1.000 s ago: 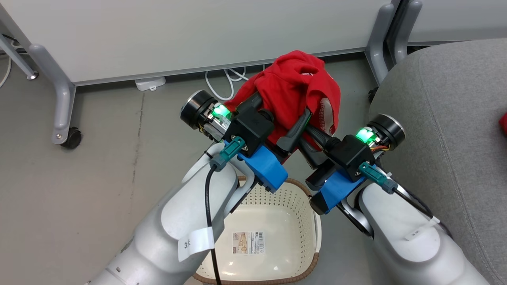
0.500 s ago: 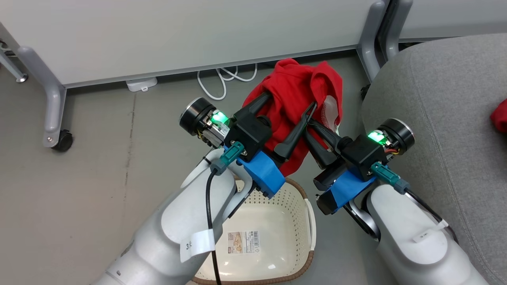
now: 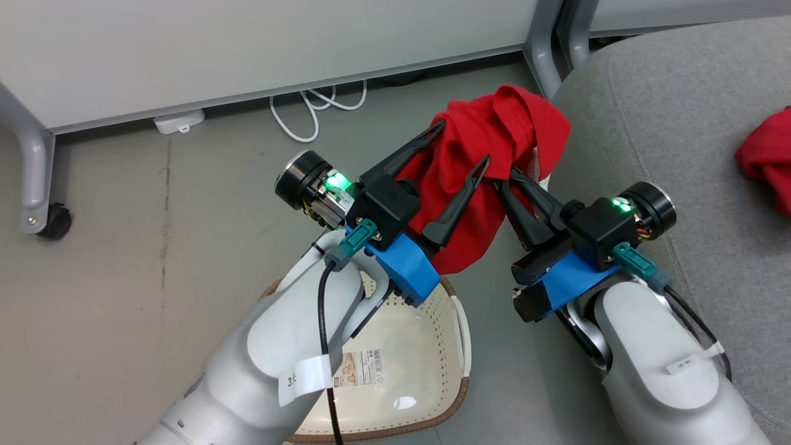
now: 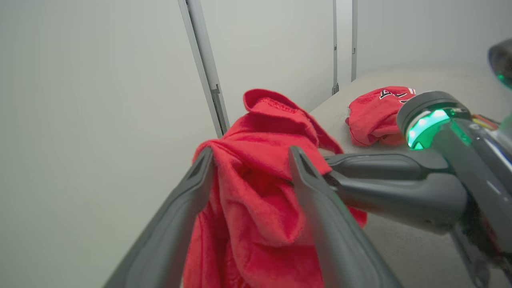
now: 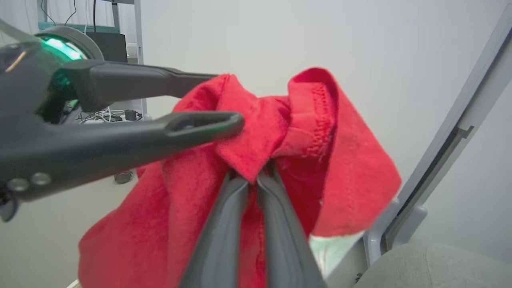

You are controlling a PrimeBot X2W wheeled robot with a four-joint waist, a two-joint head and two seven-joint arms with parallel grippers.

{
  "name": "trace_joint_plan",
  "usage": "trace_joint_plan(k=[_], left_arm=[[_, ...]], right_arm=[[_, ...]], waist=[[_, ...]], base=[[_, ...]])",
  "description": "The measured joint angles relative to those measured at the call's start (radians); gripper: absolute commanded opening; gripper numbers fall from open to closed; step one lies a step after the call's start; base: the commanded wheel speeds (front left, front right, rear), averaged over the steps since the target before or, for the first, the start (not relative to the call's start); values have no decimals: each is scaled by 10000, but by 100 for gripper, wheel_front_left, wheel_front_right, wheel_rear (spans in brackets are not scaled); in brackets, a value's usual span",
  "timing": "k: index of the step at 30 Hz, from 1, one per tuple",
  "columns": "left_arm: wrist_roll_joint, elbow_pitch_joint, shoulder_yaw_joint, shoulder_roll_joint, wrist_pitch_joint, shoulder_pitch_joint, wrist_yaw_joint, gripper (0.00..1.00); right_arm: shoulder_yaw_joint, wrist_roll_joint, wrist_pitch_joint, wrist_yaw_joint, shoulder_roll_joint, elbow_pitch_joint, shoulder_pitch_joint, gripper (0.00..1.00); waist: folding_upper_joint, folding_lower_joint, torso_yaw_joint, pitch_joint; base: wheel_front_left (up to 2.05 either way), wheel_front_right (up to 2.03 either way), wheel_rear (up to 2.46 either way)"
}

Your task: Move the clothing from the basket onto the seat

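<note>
I see a big grey soft seat (image 3: 680, 123) with a red bundle (image 3: 763, 157) on it. The white holey plastic basket (image 3: 446, 346) sits on the floor (image 3: 123, 247). My right gripper (image 3: 508, 180) pinches the red soft clothing (image 3: 494, 139) by the seat's edge; my left gripper (image 3: 463, 142) is spread wide.

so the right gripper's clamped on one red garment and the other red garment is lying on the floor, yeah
One part is off. The right gripper is clamped on one red garment, but the other garment is lying on the seat. The head view shows it there, at the right edge.
</note>
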Motion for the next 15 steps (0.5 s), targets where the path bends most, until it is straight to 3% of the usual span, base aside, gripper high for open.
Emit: trace_joint_plan(k=[15], left_arm=[[102,142,-209,111,0,-181,0,100]], right_arm=[[-1480,6,0,0,31,-430,379,0]], waist=[[0,0,-1019,475]], base=[[0,0,0]])
